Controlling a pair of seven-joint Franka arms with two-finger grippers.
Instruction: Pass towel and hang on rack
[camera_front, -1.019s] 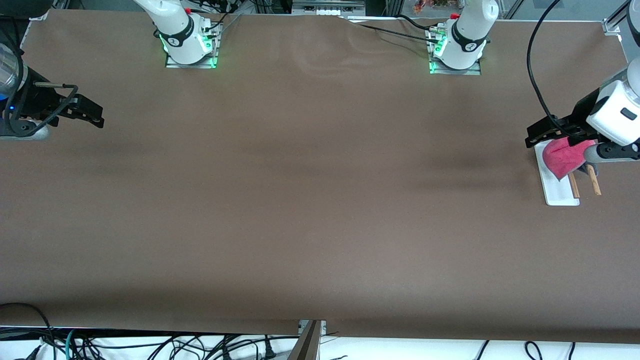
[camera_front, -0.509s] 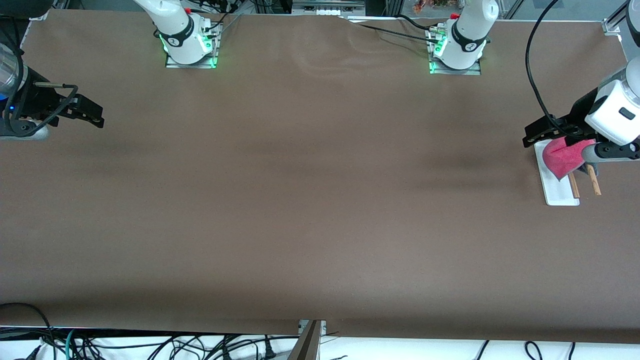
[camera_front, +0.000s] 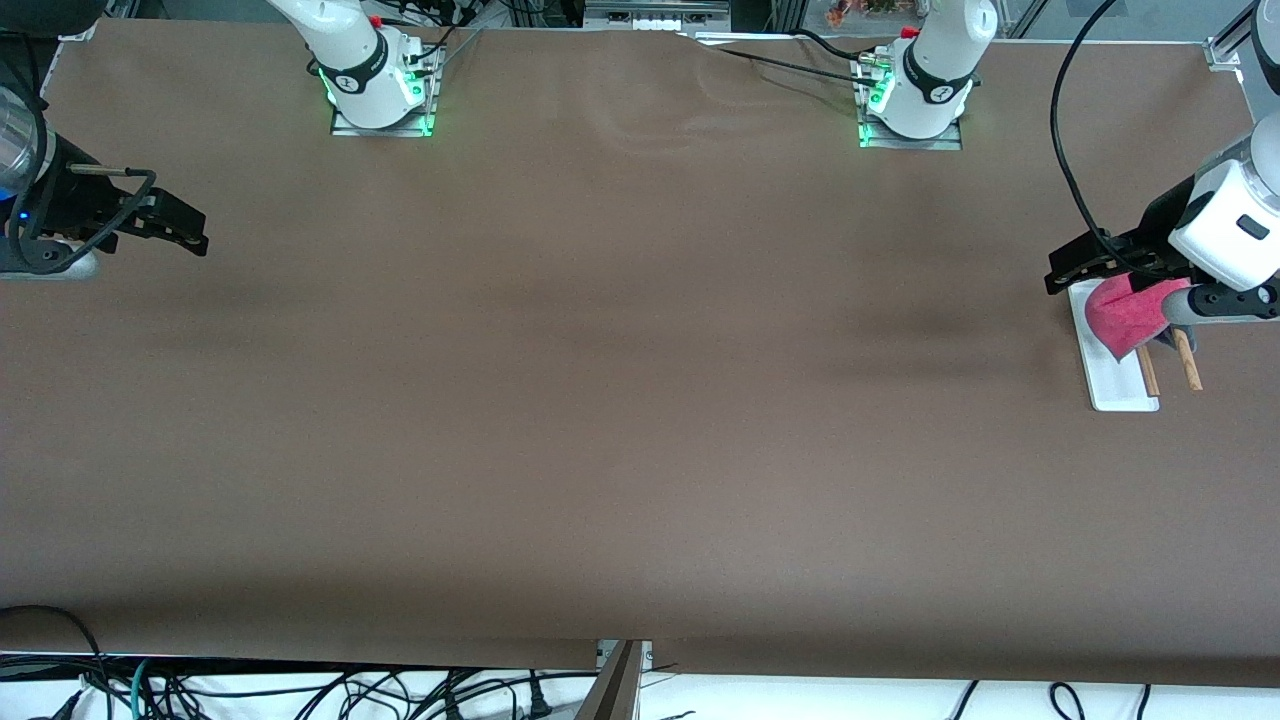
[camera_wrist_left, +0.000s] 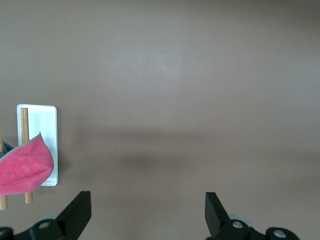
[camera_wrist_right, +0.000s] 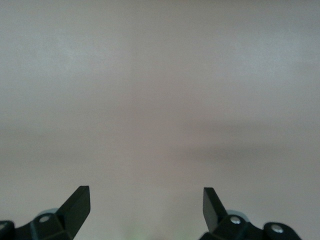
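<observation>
The towel (camera_front: 1128, 312) hangs draped over the rods of the rack (camera_front: 1110, 375), pink face outward, at the left arm's end of the desk (camera_front: 640, 400). The left tool (camera_front: 1072, 270) hovers high above the desk, to one side of the rack, fingers spread wide and empty, not touching the towel. The right tool (camera_front: 185, 228) waits over the right arm's end of the desk, also spread wide with nothing held.

Two white robot arms with black joint bands, green-lit bases, red buttons, black cables and black two-fingered end effectors.
</observation>
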